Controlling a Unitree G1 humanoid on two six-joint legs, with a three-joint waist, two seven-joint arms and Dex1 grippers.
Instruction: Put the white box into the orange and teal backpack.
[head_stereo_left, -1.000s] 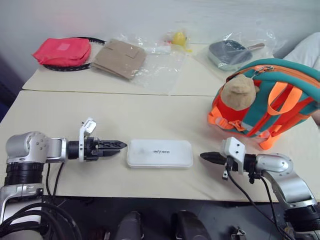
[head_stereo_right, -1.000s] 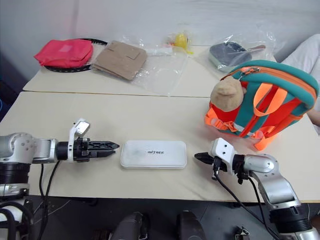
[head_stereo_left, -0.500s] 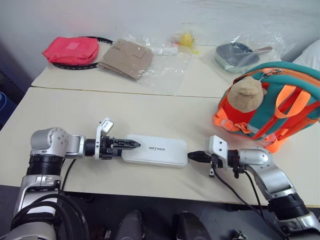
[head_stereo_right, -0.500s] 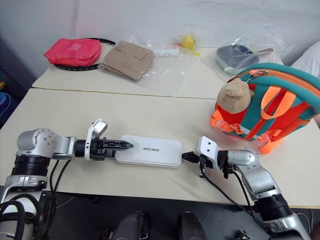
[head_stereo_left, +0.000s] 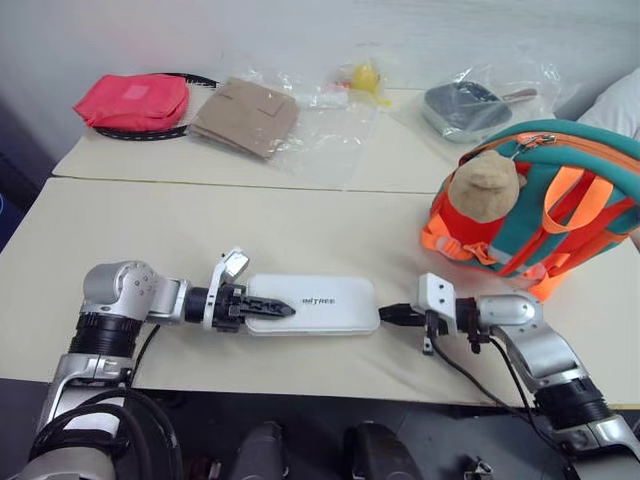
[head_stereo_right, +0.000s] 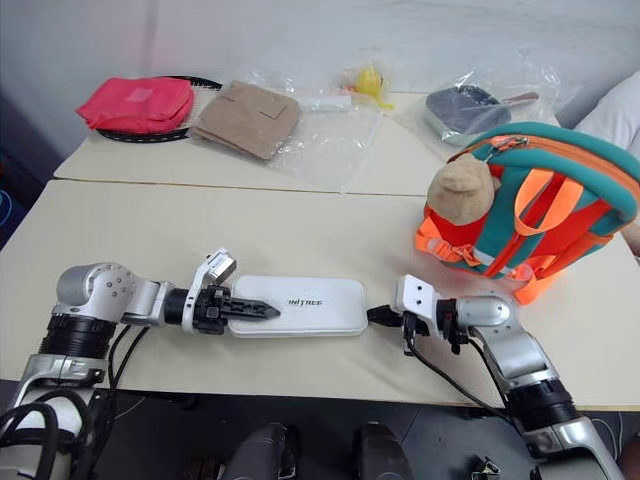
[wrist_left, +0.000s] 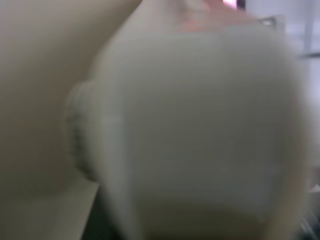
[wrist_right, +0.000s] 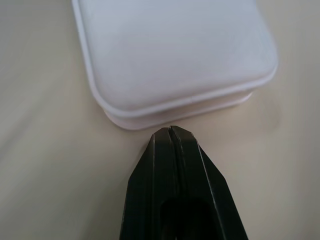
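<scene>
The orange and teal backpack (head_stereo_left: 540, 205) is stood by the tabletop's (head_stereo_left: 300, 230) right edge. The white box (head_stereo_left: 318, 305) is lain near the front edge, the left gripper's (head_stereo_left: 272, 308) fingers closing around one end, while the right gripper's (head_stereo_left: 392, 315) clenched fingers are braced against its other end, probably steadying it.

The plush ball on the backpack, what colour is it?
Tan. The plush ball sits on the orange and teal backpack, clearest in the right eye view.
</scene>
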